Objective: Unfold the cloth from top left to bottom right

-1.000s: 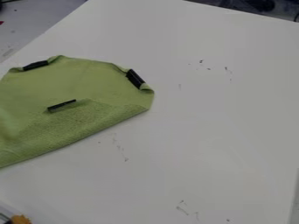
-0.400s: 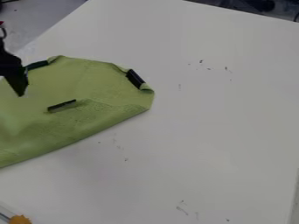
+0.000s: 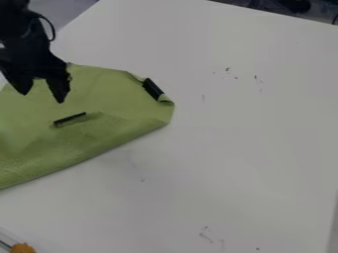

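Hanging over the upper left of the frame, the black two-finger gripper (image 3: 43,97) has its fingers spread, one tip to either side of a gap, with nothing pinched between them. Beneath and below it lies the green fabric cloth (image 3: 109,86), across the left side of the frame on a smooth white tabletop (image 3: 251,148), its left part cut off by the frame's edge. A rougher-textured flap seems to be folded up over its lower part, and a short black strip (image 3: 70,119) sits near the flap's upper edge; another, a thicker black strip (image 3: 152,89), is at the cloth's upper right.

The next move is probably to take the flap near the short strip and draw it toward the lower right. The tips are above and left of that strip, so closing too soon would likely catch the smooth layer or only air. Going too deep could nip both layers together, and the pull would then drag the whole cloth instead of opening it. Too shallow a bite might let the strip slip out midway. Letting go early could leave the corner curled or doubled under, since the fabric looks soft.
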`<state>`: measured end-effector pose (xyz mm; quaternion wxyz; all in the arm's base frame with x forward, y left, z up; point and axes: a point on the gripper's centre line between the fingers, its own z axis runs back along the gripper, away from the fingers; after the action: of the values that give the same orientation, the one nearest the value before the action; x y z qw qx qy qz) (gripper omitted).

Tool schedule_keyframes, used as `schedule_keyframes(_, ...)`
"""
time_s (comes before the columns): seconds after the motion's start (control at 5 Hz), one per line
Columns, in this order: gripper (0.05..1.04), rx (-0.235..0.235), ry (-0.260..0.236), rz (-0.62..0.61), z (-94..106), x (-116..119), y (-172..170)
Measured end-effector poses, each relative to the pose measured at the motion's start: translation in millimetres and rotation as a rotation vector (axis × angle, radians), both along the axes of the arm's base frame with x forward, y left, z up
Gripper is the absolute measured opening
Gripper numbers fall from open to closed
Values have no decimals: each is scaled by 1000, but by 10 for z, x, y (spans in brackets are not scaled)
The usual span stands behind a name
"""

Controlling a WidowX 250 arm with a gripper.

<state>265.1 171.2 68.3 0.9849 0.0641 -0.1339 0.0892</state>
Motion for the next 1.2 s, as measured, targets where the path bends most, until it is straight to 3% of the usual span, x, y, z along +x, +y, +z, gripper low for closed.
schedule_keyframes(0.2,1001,13,12,-30,-64,134,-50)
schedule_keyframes(0.6,1000,-12,39,-67,-343,334,-204)
schedule_keyframes(1.2,969,-64,46,-32,-514,295,-275)
